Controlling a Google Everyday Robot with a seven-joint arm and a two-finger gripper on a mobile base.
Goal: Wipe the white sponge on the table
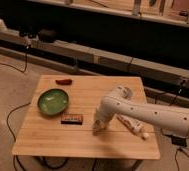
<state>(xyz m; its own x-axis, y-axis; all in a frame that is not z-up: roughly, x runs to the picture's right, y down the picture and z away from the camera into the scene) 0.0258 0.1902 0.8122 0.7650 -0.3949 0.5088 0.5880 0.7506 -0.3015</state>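
Note:
My gripper [99, 124] points down at the middle of the table [48, 141], at the end of the white arm that reaches in from the right. It is shut, and a small pale pad, the white sponge [95, 130], shows at its tip against the planked top. Most of the sponge is hidden under the gripper.
A green bowl [53, 101] sits on the left part of the table, with a dark snack bar [72, 118] just right of it. A small red item [64, 81] lies near the far edge. A white bottle [133, 125] lies under the arm.

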